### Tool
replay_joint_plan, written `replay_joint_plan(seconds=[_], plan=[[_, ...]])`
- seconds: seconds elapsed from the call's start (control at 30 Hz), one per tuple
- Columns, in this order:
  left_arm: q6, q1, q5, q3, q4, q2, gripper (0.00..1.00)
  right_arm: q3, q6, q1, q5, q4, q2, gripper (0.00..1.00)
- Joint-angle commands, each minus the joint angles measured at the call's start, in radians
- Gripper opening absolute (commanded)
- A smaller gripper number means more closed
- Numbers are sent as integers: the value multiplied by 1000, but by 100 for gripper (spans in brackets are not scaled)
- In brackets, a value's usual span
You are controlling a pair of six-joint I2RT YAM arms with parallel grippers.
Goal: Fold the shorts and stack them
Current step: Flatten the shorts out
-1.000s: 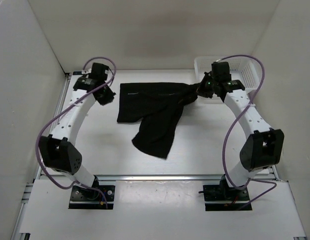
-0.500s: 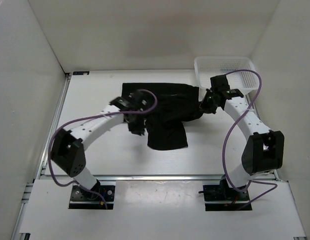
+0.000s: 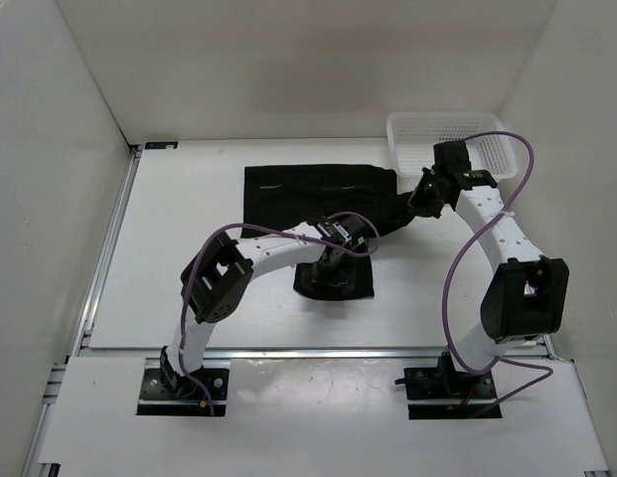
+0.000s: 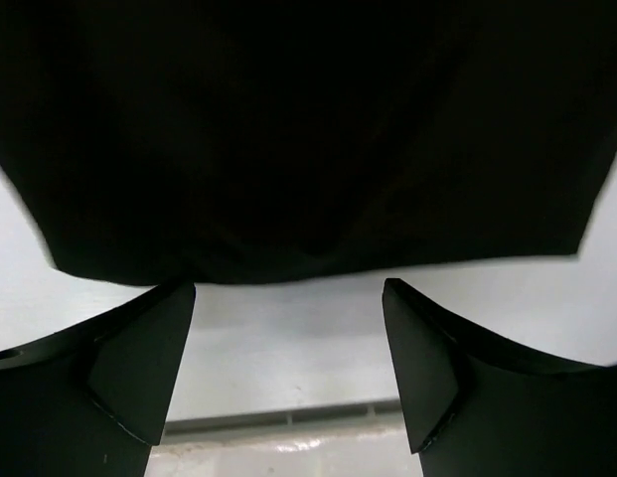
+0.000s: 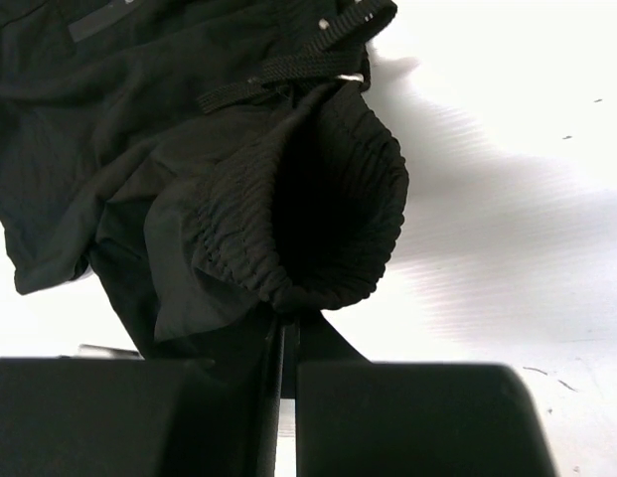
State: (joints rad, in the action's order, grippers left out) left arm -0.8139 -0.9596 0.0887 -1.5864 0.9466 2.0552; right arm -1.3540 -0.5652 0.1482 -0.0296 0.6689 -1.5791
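Beside the basket [image 3: 457, 116], the right tool [image 5: 285, 343] is pinching the shorts [image 3: 308, 189] (waistband bunched); the left tool [image 4: 285, 298] is gaping empty, so any tug is risking unfolding.

shorts [image 3: 308, 194]: black cloth, soft, matt
waistband [image 5: 338, 199]: ribbed, gathered knit
desk [image 3: 169, 258]: white, smooth, faint sheen
basket [image 3: 399, 139]: white plastic mesh
left fingers [image 4: 139, 368]: black, smooth, matt plastic
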Motion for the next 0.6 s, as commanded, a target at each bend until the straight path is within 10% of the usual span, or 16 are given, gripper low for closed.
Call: replay_joint_plan(seconds=[0.0,0.17,0.23,0.33,0.57], plan=[[-22,25,111,-41,9,6,88,-16,37,-19,-29,11,11,0],[-11,50,98,-81,-12,83,86,4,37,-19,-29,11,21,0],[1,71,86,-81,-23,95,68,15,37,-19,-29,11,31,0],[10,110,77,-45,-23,99,10,33,37,-29,-49,11,31,0],[96,275,209,104,50,-169,10,53,37,-29,-101,21,64,0]])
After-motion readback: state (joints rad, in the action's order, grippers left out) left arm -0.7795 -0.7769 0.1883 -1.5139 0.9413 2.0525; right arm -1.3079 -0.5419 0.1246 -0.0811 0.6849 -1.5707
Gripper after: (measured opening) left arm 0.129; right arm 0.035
